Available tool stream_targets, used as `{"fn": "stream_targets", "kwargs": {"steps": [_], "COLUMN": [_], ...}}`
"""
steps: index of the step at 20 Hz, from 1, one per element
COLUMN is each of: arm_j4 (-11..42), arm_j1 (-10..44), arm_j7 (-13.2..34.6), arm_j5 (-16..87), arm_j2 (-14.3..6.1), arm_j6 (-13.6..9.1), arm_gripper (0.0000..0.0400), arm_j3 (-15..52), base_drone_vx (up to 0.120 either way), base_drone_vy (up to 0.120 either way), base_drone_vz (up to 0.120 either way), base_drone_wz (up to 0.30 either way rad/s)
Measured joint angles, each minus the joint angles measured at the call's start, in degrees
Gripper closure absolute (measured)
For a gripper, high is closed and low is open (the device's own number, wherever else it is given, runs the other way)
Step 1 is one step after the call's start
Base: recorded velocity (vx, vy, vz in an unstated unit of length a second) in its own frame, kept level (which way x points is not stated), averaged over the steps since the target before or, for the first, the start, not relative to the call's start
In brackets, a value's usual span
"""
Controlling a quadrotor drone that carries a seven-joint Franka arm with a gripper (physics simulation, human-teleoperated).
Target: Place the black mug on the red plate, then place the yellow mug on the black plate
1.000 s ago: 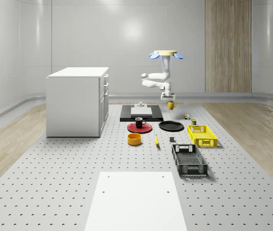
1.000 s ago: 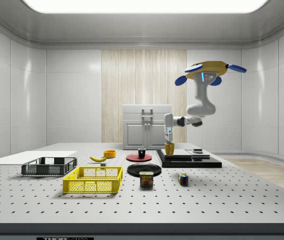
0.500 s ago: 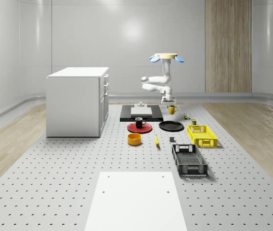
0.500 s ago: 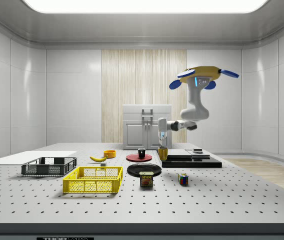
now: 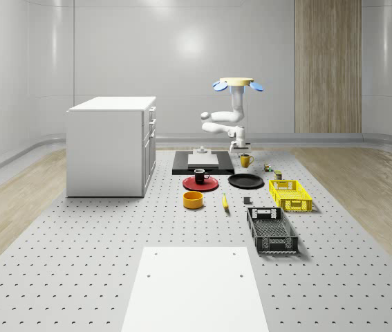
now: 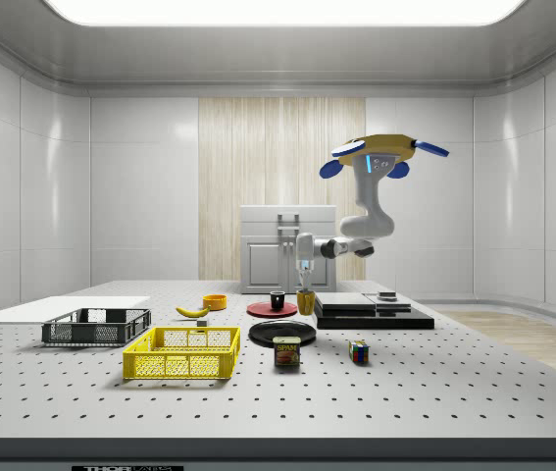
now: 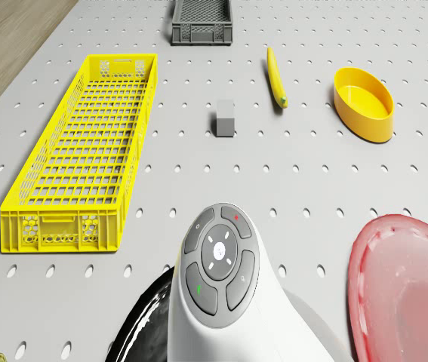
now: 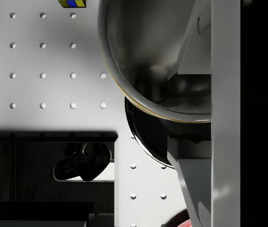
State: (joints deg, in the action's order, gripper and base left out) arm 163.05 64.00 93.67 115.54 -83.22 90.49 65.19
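Nearest in the whole-scene view, a white panel (image 5: pixel 196 287) lay flat on the perforated bench (image 5: pixel 78 235). Beyond it stood a dark grey crate (image 5: pixel 272 230), then a yellow crate (image 5: pixel 290 194) toward that view's right, with a small grey block (image 5: pixel 247 201), a banana (image 5: pixel 225 201) and a yellow bowl (image 5: pixel 193 200) in a row to its left. Farther back, the black mug (image 5: pixel 200 176) stood upright on the red plate (image 5: pixel 200 184). Just beside that plate, on its right, lay the black plate (image 5: pixel 245 181), bare.

Above the far edge of the black plate hung the yellow mug (image 6: pixel 305 301), clear of the bench and gripped at its rim by the jaws of the gripper (image 6: pixel 304 285); the wrist view showed one finger (image 8: pixel 226 94) against the mug's wall, with the plate's dark rim under it. A tin (image 6: pixel 286 351) and a coloured cube (image 6: pixel 358 351) stood near the side view's front.

Behind the plates sat a black slab (image 5: pixel 202 162) with a small white item on it. The drone (image 5: pixel 235 84) hovered over the slab's right end, its arm bent down and forward. A white cabinet (image 5: pixel 111 145) stood at the whole-scene view's left.
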Motion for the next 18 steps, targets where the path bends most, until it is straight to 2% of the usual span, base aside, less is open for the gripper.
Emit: {"fn": "stream_targets", "kwargs": {"steps": [4,7,10,18], "arm_j4": [0.0,0.0,-0.01,-0.01], "arm_j1": [0.01,0.03,0.04,0.06], "arm_j7": [0.01,0.02,0.03,0.05], "arm_j5": [-0.01,-0.02,-0.03,-0.06], "arm_j2": [-0.03,-0.05,-0.07,-0.12], "arm_j6": [0.03,0.05,0.07,0.12], "arm_gripper": [0.029,0.029,0.029,0.029], "arm_j3": [0.01,0.01,0.02,0.03], "base_drone_vx": [0.12,0.12,0.12,0.12], "base_drone_vy": [0.0,0.0,-0.067,0.0], "base_drone_vz": [-0.12,0.0,0.0,0.0], "base_drone_wz": [0.0,0.0,0.0,0.0]}}
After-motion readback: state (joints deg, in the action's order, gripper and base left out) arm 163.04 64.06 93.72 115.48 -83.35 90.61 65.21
